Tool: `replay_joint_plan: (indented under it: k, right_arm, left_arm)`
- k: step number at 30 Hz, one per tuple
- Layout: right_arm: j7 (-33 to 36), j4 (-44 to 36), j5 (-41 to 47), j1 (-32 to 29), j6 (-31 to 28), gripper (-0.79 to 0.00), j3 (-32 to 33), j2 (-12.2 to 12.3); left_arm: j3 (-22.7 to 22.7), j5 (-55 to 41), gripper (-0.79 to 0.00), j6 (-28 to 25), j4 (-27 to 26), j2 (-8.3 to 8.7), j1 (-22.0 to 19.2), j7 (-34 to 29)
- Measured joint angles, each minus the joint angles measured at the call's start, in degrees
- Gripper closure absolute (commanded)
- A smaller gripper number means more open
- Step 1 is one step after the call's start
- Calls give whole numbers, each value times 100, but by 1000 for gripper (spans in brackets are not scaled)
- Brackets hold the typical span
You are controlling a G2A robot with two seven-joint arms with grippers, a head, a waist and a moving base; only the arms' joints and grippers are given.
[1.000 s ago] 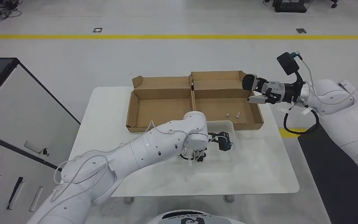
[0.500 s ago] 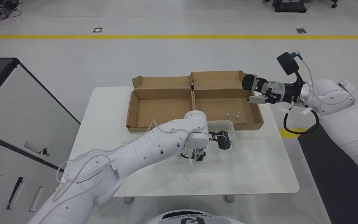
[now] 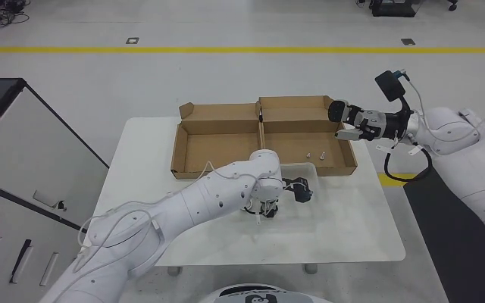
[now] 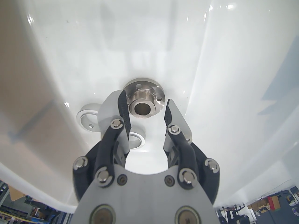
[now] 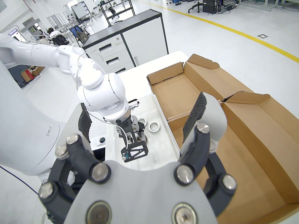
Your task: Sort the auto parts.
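- Left gripper (image 4: pixel 145 100) sits low in the white tray (image 4: pixel 93 36), jaws spread either side of the flanged bushing (image 4: pixel 149 89), not yet pinching it.
- Two metal rings (image 4: pixel 87 117) lie just beside it, unsorted.
- Right gripper (image 3: pixel 339 123), spread and holding nothing, hovers over the right cardboard box (image 3: pixel 350 155), which holds two small parts (image 3: pixel 309 154).
- Sorting looks barely begun; the tray parts remain to be moved.

Markings: no legible text, label or number is showing on the cardboard boxes (image 3: pixel 220 148), white tray (image 3: pixel 326 208) or bench (image 3: pixel 144 159).
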Motion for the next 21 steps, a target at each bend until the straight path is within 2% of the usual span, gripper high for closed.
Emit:
replay_joint_plan:
  k: [5,13,21]
  right_arm:
    - [0,0,0,0,0,-785,0,0]
    - [0,0,0,0,0,-785,0,0]
    - [0,0,0,0,0,-785,0,0]
  left_arm:
    - [9,42,-329,-6,82,-32,31,50]
    - [-8,90,-357,6,160,-77,49,77]
    - [-67,214,-363,106,126,-59,86,59]
